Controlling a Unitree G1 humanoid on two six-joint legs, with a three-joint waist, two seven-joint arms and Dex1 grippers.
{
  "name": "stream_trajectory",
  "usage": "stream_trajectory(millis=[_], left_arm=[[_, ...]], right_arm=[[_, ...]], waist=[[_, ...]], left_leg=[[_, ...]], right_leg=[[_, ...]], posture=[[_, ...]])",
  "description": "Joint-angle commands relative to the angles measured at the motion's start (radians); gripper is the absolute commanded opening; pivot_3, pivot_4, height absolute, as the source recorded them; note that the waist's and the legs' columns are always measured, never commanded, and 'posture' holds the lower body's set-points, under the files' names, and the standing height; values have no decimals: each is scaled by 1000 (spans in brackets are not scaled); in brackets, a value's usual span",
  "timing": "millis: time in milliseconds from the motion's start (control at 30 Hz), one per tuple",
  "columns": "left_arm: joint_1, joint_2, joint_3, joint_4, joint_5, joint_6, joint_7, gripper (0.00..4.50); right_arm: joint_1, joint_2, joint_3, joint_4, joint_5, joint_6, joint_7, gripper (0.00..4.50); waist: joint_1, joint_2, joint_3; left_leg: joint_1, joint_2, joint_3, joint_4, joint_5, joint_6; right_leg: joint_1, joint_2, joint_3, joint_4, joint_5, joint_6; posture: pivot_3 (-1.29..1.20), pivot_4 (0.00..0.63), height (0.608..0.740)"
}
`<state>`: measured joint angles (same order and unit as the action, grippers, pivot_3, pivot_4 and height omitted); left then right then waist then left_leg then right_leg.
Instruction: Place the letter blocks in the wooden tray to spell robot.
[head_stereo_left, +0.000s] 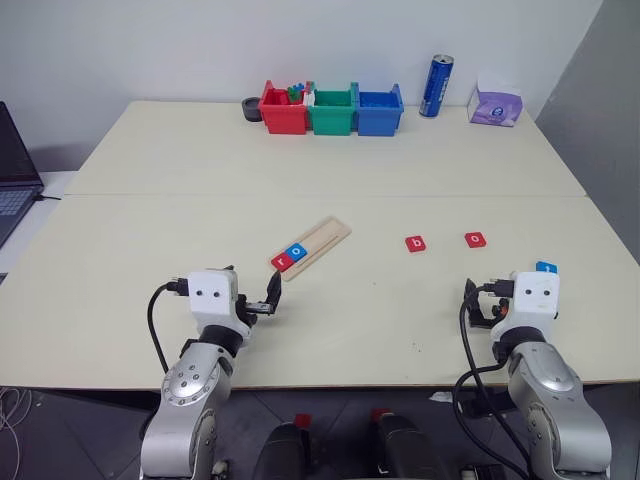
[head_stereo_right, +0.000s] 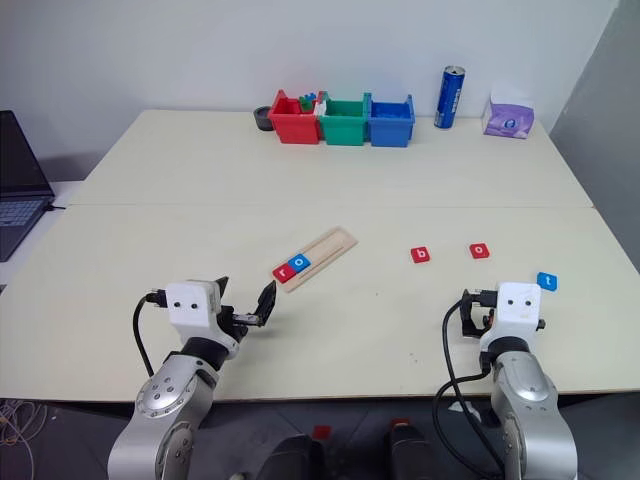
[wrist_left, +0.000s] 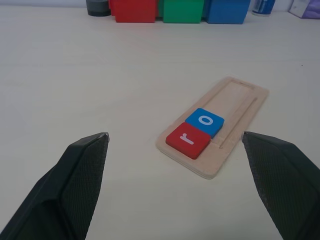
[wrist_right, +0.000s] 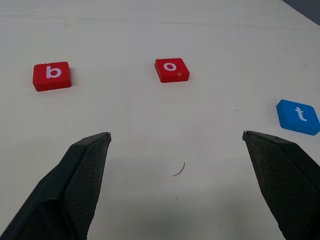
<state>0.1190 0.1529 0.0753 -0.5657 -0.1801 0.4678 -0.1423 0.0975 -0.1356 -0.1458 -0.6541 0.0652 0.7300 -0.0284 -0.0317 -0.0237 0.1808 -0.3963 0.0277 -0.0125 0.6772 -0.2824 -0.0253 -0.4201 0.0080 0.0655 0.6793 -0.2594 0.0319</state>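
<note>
— Two grippers, the left gripper (wrist_left: 175, 187) and the right gripper (wrist_right: 177, 187), hovered empty, jaws spread, near the surface's front edge.

— The wooden tray (head_stereo_left: 318, 244) held r (wrist_left: 187, 140) and o (wrist_left: 205, 121). Next, b (wrist_right: 52, 76); red o (wrist_right: 171, 69) and t (wrist_right: 299, 116) waited toward the right edge.

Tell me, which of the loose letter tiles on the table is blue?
The t tile, lying nearest the table's right edge. The other two loose tiles, the b and the o, are both red.
</note>
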Motion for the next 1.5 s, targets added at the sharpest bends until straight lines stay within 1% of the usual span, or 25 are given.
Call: stream_trajectory(millis=[33, 167, 233, 300, 400, 533, 567, 600, 667, 733, 833, 933, 1067, 1167, 1500], left_arm=[[-13, 2, -1, -11, -8, -16, -5, 4500], [-23, 16, -6, 0, 10, -25, -10, 4500], [-36, 36, -6, 17, 27, -43, -18, 4500], [-66, 61, 7, 41, 15, -58, -44, 4500], [-152, 138, 31, 97, -36, -55, -143, 4500], [-243, 232, 39, 189, -124, -32, -302, 4500], [-266, 259, 33, 234, -139, -34, -353, 4500], [-286, 282, 25, 278, -146, -40, -398, 4500], [-328, 319, 0, 390, -149, -75, -495, 4500], [-368, 343, -30, 487, -121, -131, -556, 4500], [-427, 341, -40, 570, -119, -161, -592, 4500], [-450, 340, -47, 607, -121, -177, -623, 4500], [-493, 344, -72, 701, -73, -246, -651, 4500], [-526, 337, -69, 758, -70, -265, -664, 4500], [-572, 332, -70, 890, -58, -304, -700, 4500]], right_arm=[[-5, -1, -18, -52, -9, -8, -8, 4489], [-16, -25, -4, -49, -25, -24, 5, 4489], [-29, -44, 8, -48, -31, -30, 16, 4489], [-62, -74, 14, -44, -11, -33, 53, 4489], [-148, -155, 10, -39, 114, -18, 226, 4489], [-243, -296, -20, 14, 263, 1, 452, 4489], [-269, -339, -23, 32, 322, 15, 534, 4489], [-291, -378, -22, 49, 370, 27, 602, 4489], [-336, -452, -20, 85, 465, 62, 727, 4489], [-374, -503, -10, 110, 524, 77, 804, 4489], [-411, -527, 9, 124, 560, 87, 829, 4489], [-416, -534, 23, 124, 567, 85, 830, 4489], [-408, -530, 41, 120, 560, 73, 813, 4489], [-401, -525, 38, 122, 553, 67, 790, 4489], [-392, -529, 27, 110, 567, 68, 765, 4489]], waist=[[0, 0, 0], [0, 0, 0], [0, 0, 0], [0, 0, 0], [0, 0, 0], [0, 0, 0], [0, 0, 0], [0, 0, 0], [0, 0, 0], [0, 0, 0], [1, -1, 1], [2, -1, 1], [3, -1, 1], [3, -1, 1], [3, -1, 1]], left_leg=[[0, 0, 0, 0, 0, 0], [0, 0, 0, 0, 0, 0], [0, 0, 0, 0, 0, 0], [0, 0, 0, 0, 0, 0], [1, 0, 0, 0, 0, 0], [2, 0, 1, 0, 0, 0], [1, 0, 1, 0, 0, 0], [1, 0, 1, 0, 0, 0], [1, 0, 0, 0, 0, 0], [1, 0, 1, 0, 0, 0], [0, 0, 0, 0, 0, 0], [-1, 0, -1, 0, 0, 0], [-1, 0, -2, 0, 0, 0], [-1, 0, -2, 1, 0, 0], [-1, 0, -3, 1, 0, 0]], right_leg=[[0, 0, 0, 0, 0, 0], [0, 0, 0, 0, 0, 0], [0, 0, 0, 0, 0, 0], [0, 0, 0, 0, 0, 0], [0, 1, -2, 1, 0, 0], [1, 1, -4, 0, 1, -1], [1, 1, -4, 0, 1, -2], [1, 1, -4, 0, 3, -5], [1, 1, -5, 0, 3, -5], [0, 2, -5, 0, 3, -6], [0, 2, -6, -1, 3, -6], [0, 2, -8, -1, 3, -6], [0, 1, -7, -1, 3, -6], [0, 1, -8, 0, 3, -6], [0, 1, -8, 0, 3, -6]], posture=[[0, 150, 740], [0, 150, 740], [0, 150, 740], [0, 150, 740], [0, 150, 740], [0, 150, 740], [0, 150, 740], [0, 150, 740], [0, 150, 740], [0, 150, 740], [0, 150, 740], [0, 150, 740], [0, 150, 740], [0, 150, 740], [0, 150, 740]])
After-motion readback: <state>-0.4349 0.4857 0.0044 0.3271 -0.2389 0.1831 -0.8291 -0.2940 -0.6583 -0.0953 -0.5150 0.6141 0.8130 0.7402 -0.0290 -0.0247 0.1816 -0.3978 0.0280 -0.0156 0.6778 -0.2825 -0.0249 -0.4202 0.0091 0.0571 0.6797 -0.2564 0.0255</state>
